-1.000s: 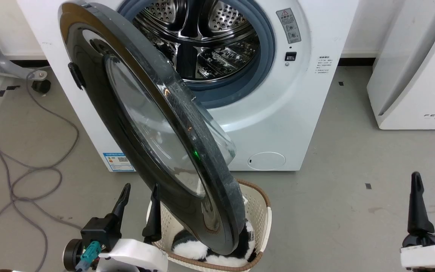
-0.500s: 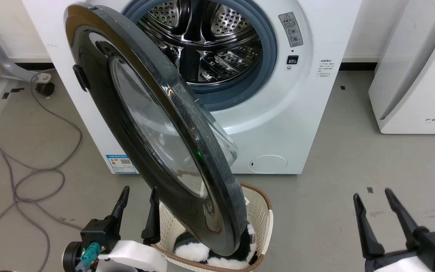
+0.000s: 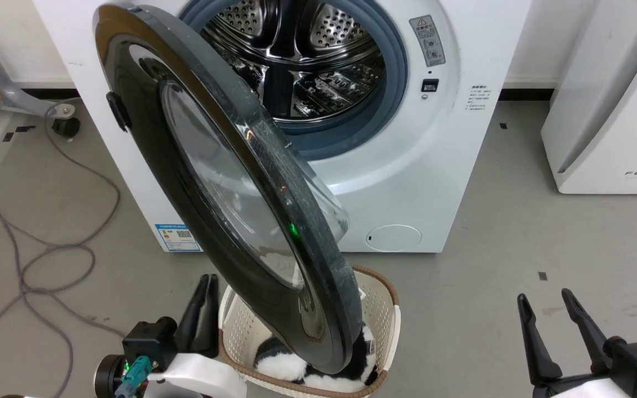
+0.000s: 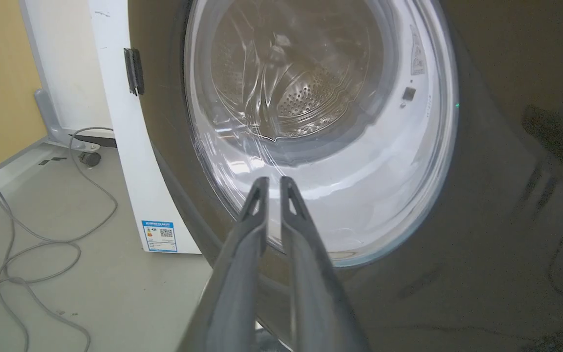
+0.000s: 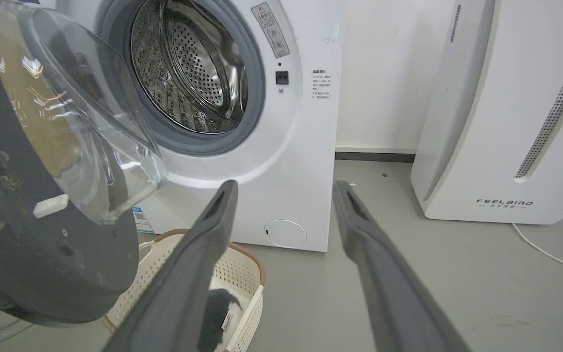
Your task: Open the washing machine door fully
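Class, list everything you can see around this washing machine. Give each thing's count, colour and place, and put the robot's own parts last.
front-loading washing machine: one, white, centre, against the wall
round glossy washing machine door: one, black with clear glass, hinged at left, partly open above the basket
perforated steel drum: one, silver, inside the machine
label: one, blue, machine's lower left corner
perforated plastic basket: one, cream with brown rim, on the floor below the door
soft furry item: one, black and white, in the basket
cable: one, grey, floor at left
tall appliance: one, white, right of the machine
left gripper: one, dark, fingers nearly together, empty, beside the basket
right gripper: one, dark, fingers spread, empty, lower right
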You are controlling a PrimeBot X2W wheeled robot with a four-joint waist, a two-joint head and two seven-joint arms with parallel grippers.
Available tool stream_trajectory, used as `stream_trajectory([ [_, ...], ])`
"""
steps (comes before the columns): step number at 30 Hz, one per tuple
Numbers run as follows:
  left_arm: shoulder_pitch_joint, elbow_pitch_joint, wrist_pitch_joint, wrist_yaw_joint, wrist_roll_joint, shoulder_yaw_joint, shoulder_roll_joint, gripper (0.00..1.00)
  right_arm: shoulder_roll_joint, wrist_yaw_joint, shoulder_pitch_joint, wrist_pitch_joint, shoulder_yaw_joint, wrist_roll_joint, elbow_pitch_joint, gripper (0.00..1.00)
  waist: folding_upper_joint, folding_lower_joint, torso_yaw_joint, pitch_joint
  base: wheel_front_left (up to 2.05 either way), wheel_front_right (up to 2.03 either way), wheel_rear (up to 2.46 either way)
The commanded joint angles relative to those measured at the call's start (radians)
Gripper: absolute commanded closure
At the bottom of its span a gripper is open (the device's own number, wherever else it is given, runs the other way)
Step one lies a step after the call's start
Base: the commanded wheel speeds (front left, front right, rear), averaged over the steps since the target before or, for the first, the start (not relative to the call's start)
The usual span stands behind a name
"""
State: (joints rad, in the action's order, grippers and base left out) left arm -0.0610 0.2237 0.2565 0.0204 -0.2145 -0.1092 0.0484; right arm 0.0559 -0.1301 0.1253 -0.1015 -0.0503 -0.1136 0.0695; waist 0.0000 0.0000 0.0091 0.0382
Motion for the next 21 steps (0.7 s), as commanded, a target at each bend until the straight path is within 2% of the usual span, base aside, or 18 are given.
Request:
stream_trajectory([
  [1, 0.006, 0.001, 0.005, 0.001, 0.001, 0.002, 0.002, 1.00, -0.005, -0.001, 0.004, -0.003, 0.002, -0.008, -0.002, 0.00, 0.0000, 0.0000, 0.001, 0.001, 0.00, 0.00, 0.00],
  [12, -0.006, -0.070, 0.005, -0.011, 0.022, -0.005, 0.002, 1.00, -0.006, -0.001, 0.005, -0.017, -0.006, -0.031, -0.001, 0.00, 0.0000, 0.0000, 0.006, 0.004, 0.00, 0.00, 0.00],
  [18, -0.029, -0.171, 0.005, -0.023, 0.032, -0.003, 0.002, 1.00, -0.006, -0.001, 0.004, -0.028, -0.010, -0.035, 0.002, 0.00, 0.0000, 0.0000, 0.008, 0.003, 0.00, 0.00, 0.00],
  [21, -0.062, -0.304, 0.005, -0.041, 0.040, -0.019, 0.002, 1.00, -0.006, -0.001, 0.004, -0.034, -0.012, -0.039, 0.005, 0.00, 0.0000, 0.0000, 0.009, 0.005, 0.00, 0.00, 0.00],
])
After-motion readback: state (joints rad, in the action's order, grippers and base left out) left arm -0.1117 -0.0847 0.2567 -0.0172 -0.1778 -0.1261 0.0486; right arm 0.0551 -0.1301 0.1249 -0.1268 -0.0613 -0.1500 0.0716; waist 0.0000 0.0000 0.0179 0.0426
